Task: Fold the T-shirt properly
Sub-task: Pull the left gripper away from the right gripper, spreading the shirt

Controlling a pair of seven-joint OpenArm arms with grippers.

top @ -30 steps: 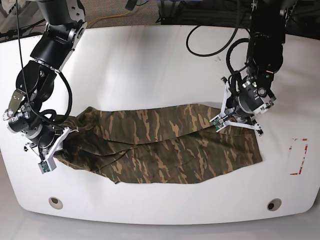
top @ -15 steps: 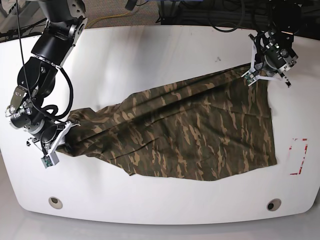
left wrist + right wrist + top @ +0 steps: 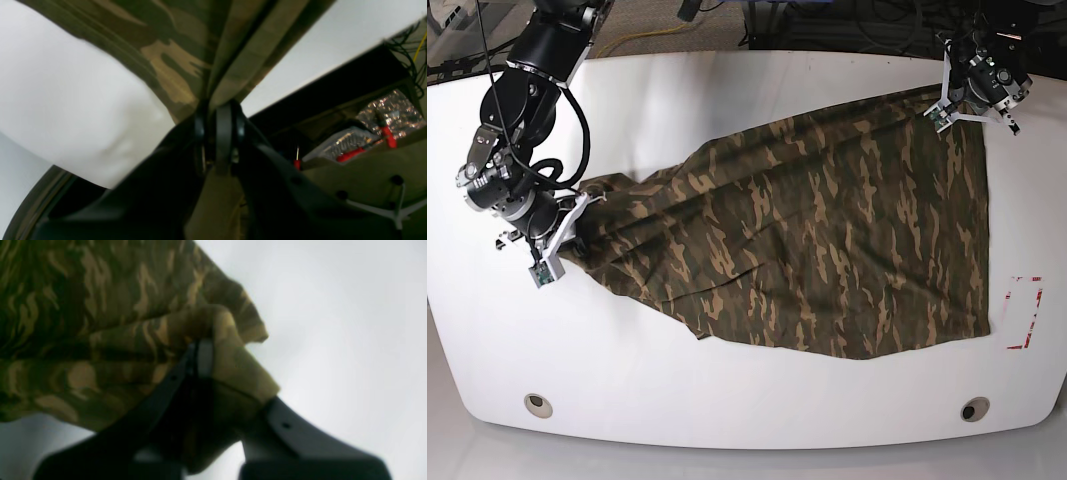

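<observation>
The T-shirt (image 3: 827,240) has been pulled wide open. A second ago it was lying as a long, thin, bunched strip across the table (image 3: 727,100). Now it is spread out over the middle and the right side of the table, in the base view, and much more of its camouflage print can be seen.

One corner is pinched tight in the left gripper (image 3: 979,92), which has been carried up to the far edge of the table. The other end is pinched tight in the right gripper (image 3: 552,245), which has been moved up only a little. In both wrist views the cloth is seen squeezed between shut jaws.

The cloth near the right gripper is still crumpled, and it is probably a sleeve or shoulder that is held there, though the blur makes this hard to tell.

The shirt is being opened out flat, so no fold has been made yet. More spreading is likely needed first.
</observation>
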